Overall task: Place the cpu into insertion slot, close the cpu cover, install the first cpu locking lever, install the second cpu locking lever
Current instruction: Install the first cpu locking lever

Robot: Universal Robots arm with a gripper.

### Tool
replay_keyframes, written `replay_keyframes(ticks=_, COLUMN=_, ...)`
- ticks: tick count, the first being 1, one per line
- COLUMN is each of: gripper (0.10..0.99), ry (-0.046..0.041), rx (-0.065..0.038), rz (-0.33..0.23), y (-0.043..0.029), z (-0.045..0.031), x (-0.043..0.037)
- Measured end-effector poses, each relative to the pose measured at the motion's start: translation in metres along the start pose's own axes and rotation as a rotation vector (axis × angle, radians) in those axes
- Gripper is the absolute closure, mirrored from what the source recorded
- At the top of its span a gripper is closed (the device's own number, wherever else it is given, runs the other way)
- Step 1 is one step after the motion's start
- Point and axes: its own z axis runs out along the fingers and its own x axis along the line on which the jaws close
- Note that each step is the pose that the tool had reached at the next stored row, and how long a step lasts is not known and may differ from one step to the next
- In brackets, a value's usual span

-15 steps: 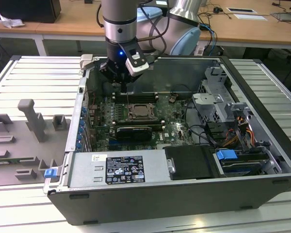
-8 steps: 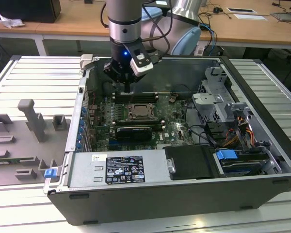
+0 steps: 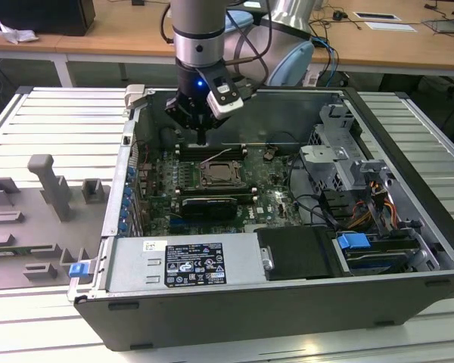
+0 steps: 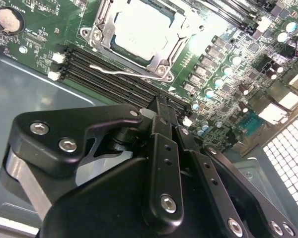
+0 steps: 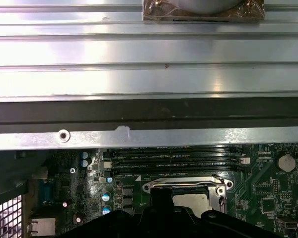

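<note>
The claw (image 4: 161, 106) hides the near edge of the cpu cover (image 4: 139, 37).

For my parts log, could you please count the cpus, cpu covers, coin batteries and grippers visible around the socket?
cpu: 1
cpu cover: 1
coin battery: 1
gripper: 1
Total: 4

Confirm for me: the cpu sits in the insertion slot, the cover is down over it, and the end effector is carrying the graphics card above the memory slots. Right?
Not quite. The end effector carries nothing, as the second wrist view shows. The cpu does sit in the insertion slot with the cpu cover down, and the end effector is above the memory slots.
</note>
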Motion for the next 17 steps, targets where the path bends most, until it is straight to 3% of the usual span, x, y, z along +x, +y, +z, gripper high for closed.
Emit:
replay_keyframes(ticks=3, gripper=0.980, ry=-0.0002, rx=0.000, rz=0.000, y=0.0000, z=0.0009, x=-0.0022)
replay_keyframes(ticks=6, gripper=0.980, ry=0.0001, rx=-0.015, rz=-0.001, y=-0.0001, z=0.0041, x=-0.0050)
replay_keyframes(ticks=12, gripper=0.980, ry=0.0040, rx=-0.014, rz=-0.046, y=0.0004, z=0.0144, x=-0.0088)
replay_keyframes(ticks=16, gripper=0.980, ry=0.0042, rx=-0.014, rz=-0.048, y=0.0007, z=0.0214, x=-0.0188)
replay_keyframes(ticks=17, gripper=0.980, ry=0.0042, rx=-0.014, rz=-0.048, y=0.0014, z=0.0239, x=-0.0243)
